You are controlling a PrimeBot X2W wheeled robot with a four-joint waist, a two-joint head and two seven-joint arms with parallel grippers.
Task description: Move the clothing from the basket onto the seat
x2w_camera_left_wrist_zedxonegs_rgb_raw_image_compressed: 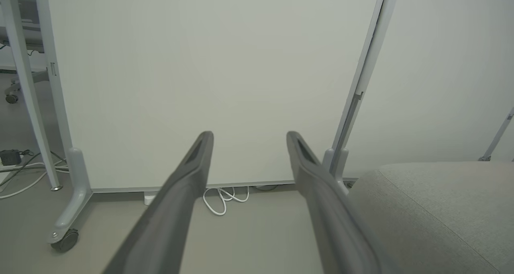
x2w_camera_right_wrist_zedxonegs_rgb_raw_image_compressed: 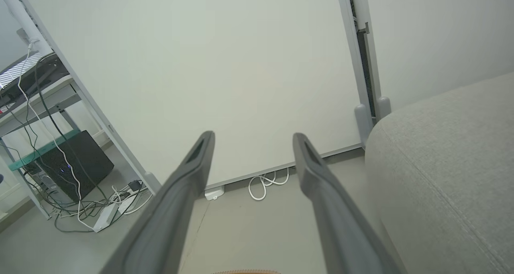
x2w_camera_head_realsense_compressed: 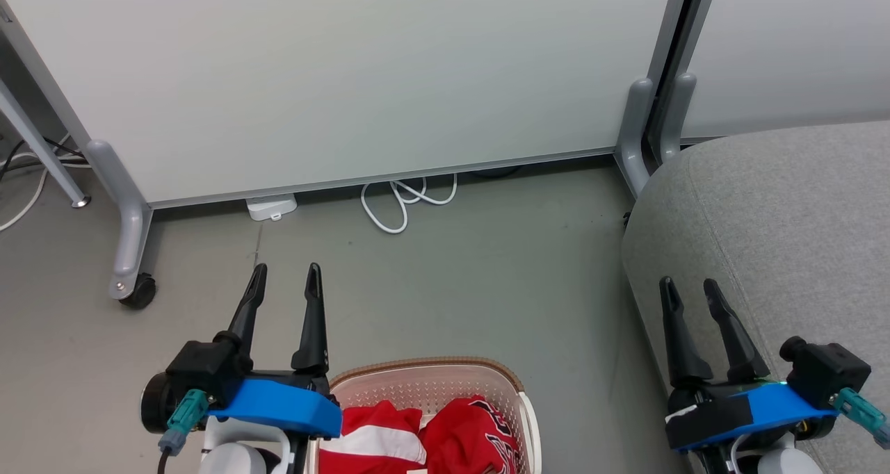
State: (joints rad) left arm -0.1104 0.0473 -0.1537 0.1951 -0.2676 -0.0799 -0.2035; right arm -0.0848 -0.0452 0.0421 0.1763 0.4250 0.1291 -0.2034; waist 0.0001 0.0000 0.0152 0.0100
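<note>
The clothing [x2w_camera_head_realsense_compressed: 417,439] is seen in the basket [x2w_camera_head_realsense_compressed: 431,364] at 6 o'clock; the left gripper [x2w_camera_head_realsense_compressed: 286,271] and right gripper [x2w_camera_head_realsense_compressed: 688,285] are held with fingers spread.

The floor [x2w_camera_head_realsense_compressed: 445,279] is smooth and grey-green. The basket [x2w_camera_head_realsense_compressed: 425,363] stands on it at the near edge of the head view. The seat [x2w_camera_head_realsense_compressed: 786,210] rests on it to the right, with a strip of floor between them. Along the far side stands a partition panel [x2w_camera_head_realsense_compressed: 348,78], whose grey foot [x2w_camera_head_realsense_compressed: 128,244] ends in a black castor [x2w_camera_head_realsense_compressed: 138,292]. At the panel's base lie a small white box [x2w_camera_head_realsense_compressed: 271,207] and a looped white cable [x2w_camera_head_realsense_compressed: 403,206]. The right wrist view shows a tangle of cables [x2w_camera_right_wrist_zedxonegs_rgb_raw_image_compressed: 100,209] spread on the floor at the left.
</note>
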